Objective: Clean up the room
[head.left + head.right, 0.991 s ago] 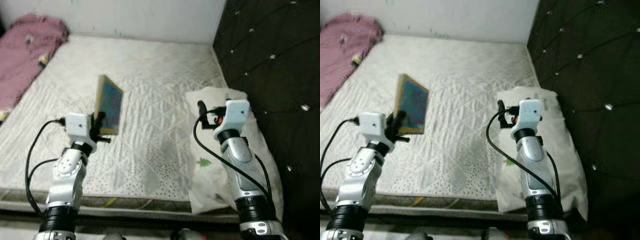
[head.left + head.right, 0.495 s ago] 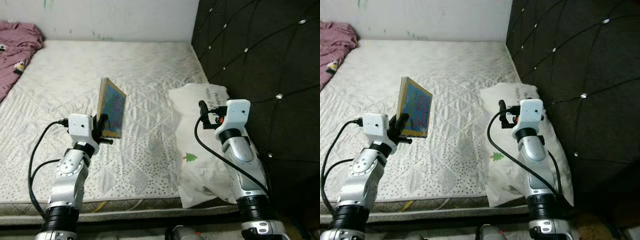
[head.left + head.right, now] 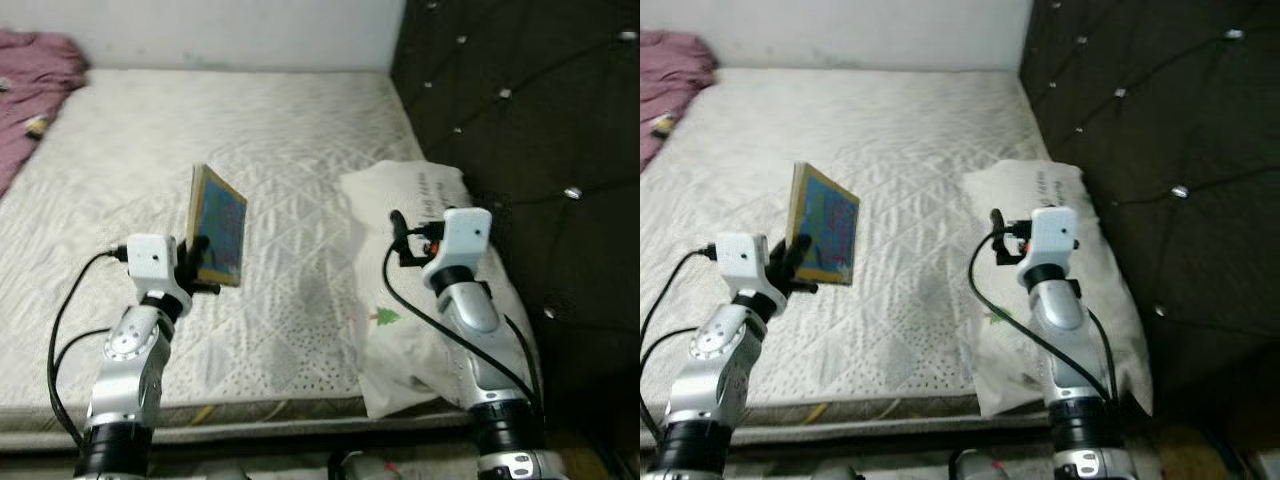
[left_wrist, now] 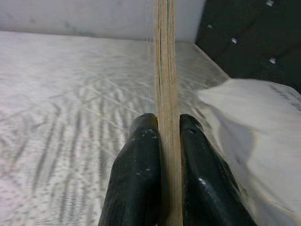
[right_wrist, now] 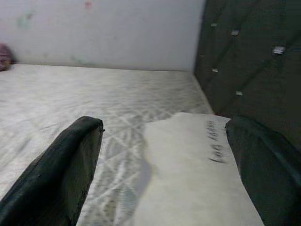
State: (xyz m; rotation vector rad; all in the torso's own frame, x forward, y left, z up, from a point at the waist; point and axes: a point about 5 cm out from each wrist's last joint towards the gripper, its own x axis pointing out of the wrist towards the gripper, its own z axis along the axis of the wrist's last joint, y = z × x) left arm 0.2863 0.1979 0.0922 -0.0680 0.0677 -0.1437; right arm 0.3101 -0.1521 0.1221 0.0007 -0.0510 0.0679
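My left gripper (image 3: 200, 262) is shut on a thin book (image 3: 219, 225) with a blue and orange cover, held upright over the white mattress (image 3: 250, 130). In the left wrist view the book's edge (image 4: 164, 89) stands clamped between both black fingers (image 4: 136, 183). My right gripper (image 3: 400, 240) is raised over a white pillow (image 3: 425, 200) lying beside the dark headboard. Its fingers (image 5: 61, 169) are spread wide apart in the right wrist view, with nothing between them, and the pillow (image 5: 197, 165) lies below.
A pink blanket (image 3: 30, 70) is bunched at the far left of the mattress. A dark tufted headboard (image 3: 530, 110) runs along the right side. A pale wall (image 3: 230, 30) closes off the far end. The mattress's near edge (image 3: 250, 410) is just in front of me.
The camera has swung, so the whole scene shifted. The left gripper still holds the book upright and the right gripper stays open over the pillow.
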